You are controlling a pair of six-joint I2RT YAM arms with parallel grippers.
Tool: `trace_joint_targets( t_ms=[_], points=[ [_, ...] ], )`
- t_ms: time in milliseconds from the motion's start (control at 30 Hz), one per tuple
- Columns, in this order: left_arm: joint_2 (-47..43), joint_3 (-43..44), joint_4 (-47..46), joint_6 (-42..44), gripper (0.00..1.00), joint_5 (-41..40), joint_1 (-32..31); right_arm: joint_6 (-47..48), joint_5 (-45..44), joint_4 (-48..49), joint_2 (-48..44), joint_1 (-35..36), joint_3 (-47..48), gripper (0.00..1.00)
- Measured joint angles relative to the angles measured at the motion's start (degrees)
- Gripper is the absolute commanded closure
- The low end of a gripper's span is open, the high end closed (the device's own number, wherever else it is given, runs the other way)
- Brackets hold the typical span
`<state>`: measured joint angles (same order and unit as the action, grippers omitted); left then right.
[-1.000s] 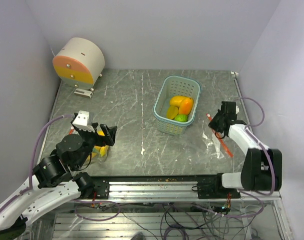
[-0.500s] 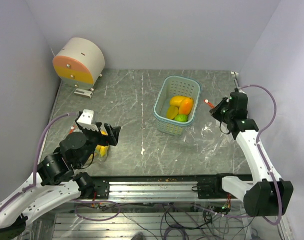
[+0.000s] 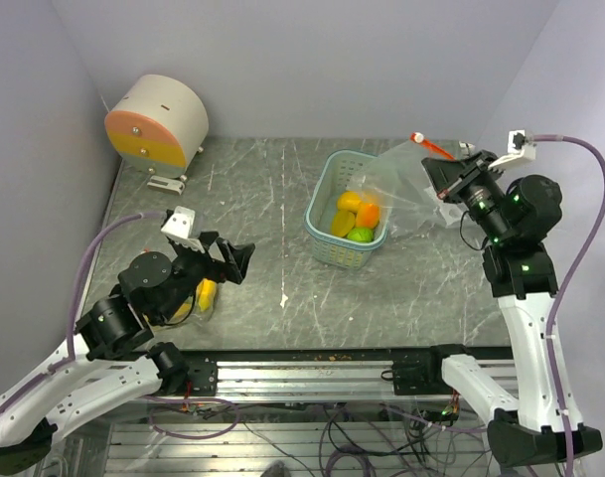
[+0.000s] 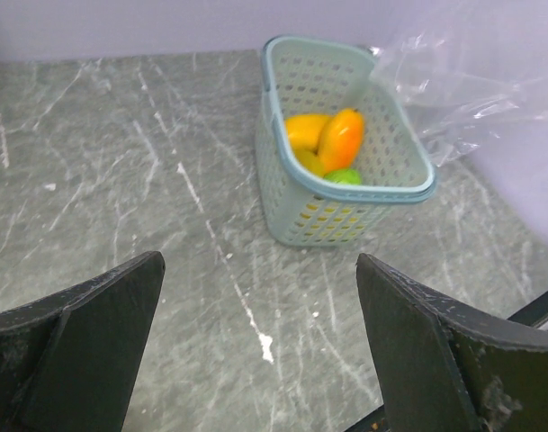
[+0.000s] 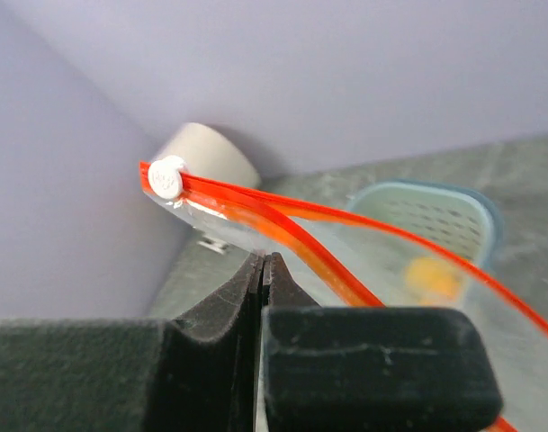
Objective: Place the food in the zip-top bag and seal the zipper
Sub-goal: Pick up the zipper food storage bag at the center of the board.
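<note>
Bag (image 3: 406,189) raised off table (image 3: 252,189) | right pincer (image 5: 265,268) clamped on it | left pincer (image 4: 256,351) spread

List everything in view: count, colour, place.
basket: one, pale teal, table's middle-right
fruit in basket: about four, orange, yellow, green
bagged fruit: count unclear, yellow, beside left arm
zip-top bags: two, clear, one held aloft right of basket, one beside left arm
zipper: one, red-orange, white slider, held bag's mouth
drum: one, cream, orange-yellow face, back-left corner
table: one, grey marbled
left gripper: black, open, empty, near-left
right gripper: black, shut on zip-top bag
</note>
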<state>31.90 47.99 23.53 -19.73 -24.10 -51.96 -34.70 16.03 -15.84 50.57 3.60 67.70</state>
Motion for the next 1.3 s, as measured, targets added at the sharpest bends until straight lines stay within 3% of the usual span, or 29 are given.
trace_joint_targets(
  t_ms=[200,433,667,933,1100,1300],
  points=[
    [-0.2,1.0,-3.6,-0.6,0.01,2.6,0.0,-3.6,9.4,11.8,4.0,6.6,-1.2,1.0],
    [0.3,5.0,-6.7,-0.7,0.01,5.5,0.0,-5.8,10.0,21.5,9.3,22.9,-5.5,1.0],
    [-0.3,5.5,-8.6,-0.3,0.01,5.8,0.0,0.3,11.3,24.6,14.2,36.4,-6.8,1.0],
    [1.7,17.4,-2.4,1.1,0.01,4.3,0.0,11.5,19.1,24.2,12.8,39.1,-13.3,1.0],
    [2.1,17.7,-1.8,1.0,0.0,4.9,0.0,16.7,22.7,22.3,12.7,40.3,-14.7,1.0],
    [8.5,13.6,-3.5,0.2,0.0,8.4,0.0,20.6,23.5,20.3,12.7,41.2,-14.7,1.0]
  ],
)
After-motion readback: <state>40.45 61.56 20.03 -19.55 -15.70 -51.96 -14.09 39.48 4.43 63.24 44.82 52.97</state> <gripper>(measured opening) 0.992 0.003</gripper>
